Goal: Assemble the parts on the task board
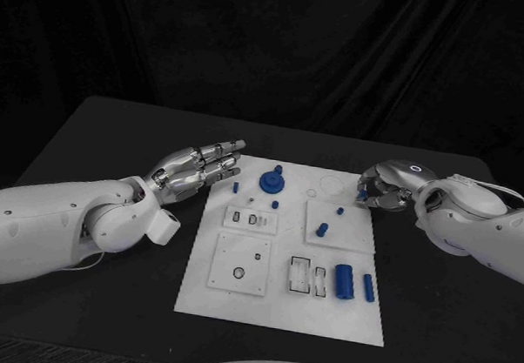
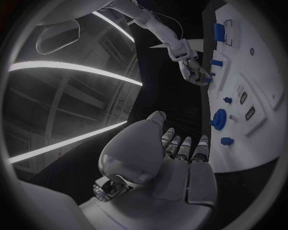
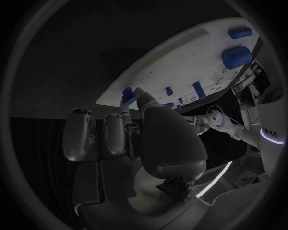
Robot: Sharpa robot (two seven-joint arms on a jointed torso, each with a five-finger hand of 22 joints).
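The white rectangular task board (image 1: 284, 315) lies mid-desk on the black desk (image 1: 116, 131). It carries small blue plastic parts: a round blue knob (image 1: 270, 181) near its far edge, a small peg (image 1: 322, 230), and two blue cylinders (image 1: 343, 282) by its right edge.

The left hand (image 1: 198, 168) hovers beside the board's left far corner, fingers (image 2: 183, 146) released and extended, grasping nothing.

The right hand (image 1: 386, 187) sits at the board's far right corner, fingers curled inward; they grasp a small blue part.
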